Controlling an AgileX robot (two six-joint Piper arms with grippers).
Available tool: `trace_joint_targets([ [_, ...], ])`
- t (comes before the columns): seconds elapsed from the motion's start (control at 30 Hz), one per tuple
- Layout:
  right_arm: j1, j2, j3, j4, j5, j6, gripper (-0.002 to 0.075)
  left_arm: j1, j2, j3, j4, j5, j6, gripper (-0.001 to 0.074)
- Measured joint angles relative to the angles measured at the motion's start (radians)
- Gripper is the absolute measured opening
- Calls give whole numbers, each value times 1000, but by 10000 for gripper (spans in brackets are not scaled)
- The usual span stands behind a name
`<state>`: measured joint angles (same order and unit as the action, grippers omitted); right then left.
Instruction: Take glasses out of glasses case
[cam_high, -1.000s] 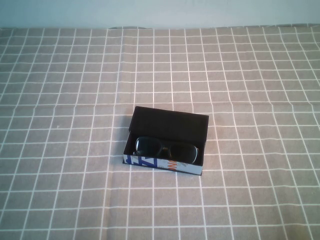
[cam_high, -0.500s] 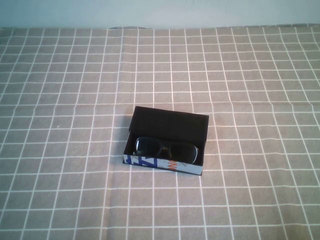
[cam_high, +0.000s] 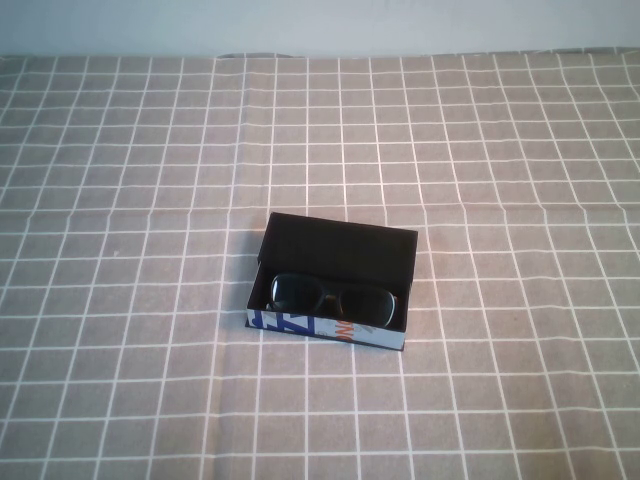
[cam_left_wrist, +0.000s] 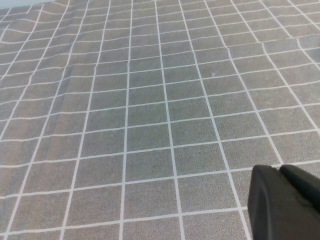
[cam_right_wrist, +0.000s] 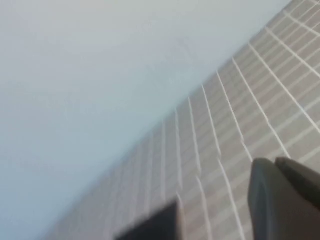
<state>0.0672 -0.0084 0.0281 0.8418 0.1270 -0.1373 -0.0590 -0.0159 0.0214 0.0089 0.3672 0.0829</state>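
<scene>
Near edge of the high view: bare grey checked tablecloth (cam_high: 120, 400), no arms in that view.

Mid-table, slightly nearer than centre: glasses case (cam_high: 330, 335), open, sitting flat on the cloth. Its near wall is white with blue and orange print and faces the camera. Inside is black. The lid (cam_high: 340, 248) is folded back on the far side.

Glasses (cam_high: 332, 297) lie inside the case, up against the near wall, lenses dark, frame black. They span almost the full width of the case. Nothing is touching them.

Beyond the case: more bare cloth up to the far table edge, then a pale wall (cam_high: 320, 25).

Left gripper (cam_left_wrist: 282, 202): only seen in the left wrist view, a dark fingertip pair low over bare cloth, tips look pressed together. Only a sliver of the case is in that view, at the right edge.

Right gripper (cam_right_wrist: 285, 200): only seen in the right wrist view, blurred, angled toward the wall and cloth edge; looks closed.
</scene>
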Motion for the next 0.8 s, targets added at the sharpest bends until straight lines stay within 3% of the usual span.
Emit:
trace_joint_targets([
  [0.2, 0, 0, 0, 213, -121, 0, -18, 0, 0, 0, 0, 0, 0, -4],
  [0.37, 0, 26, -35, 243, 25, -2, -18, 0, 0, 0, 0, 0, 0, -4],
  [0.63, 0, 470, -368, -76, 514, -2, -18, 0, 0, 0, 0, 0, 0, -4],
  [0.8, 0, 808, -590, -206, 701, -109, -18, 0, 0, 0, 0, 0, 0, -4],
])
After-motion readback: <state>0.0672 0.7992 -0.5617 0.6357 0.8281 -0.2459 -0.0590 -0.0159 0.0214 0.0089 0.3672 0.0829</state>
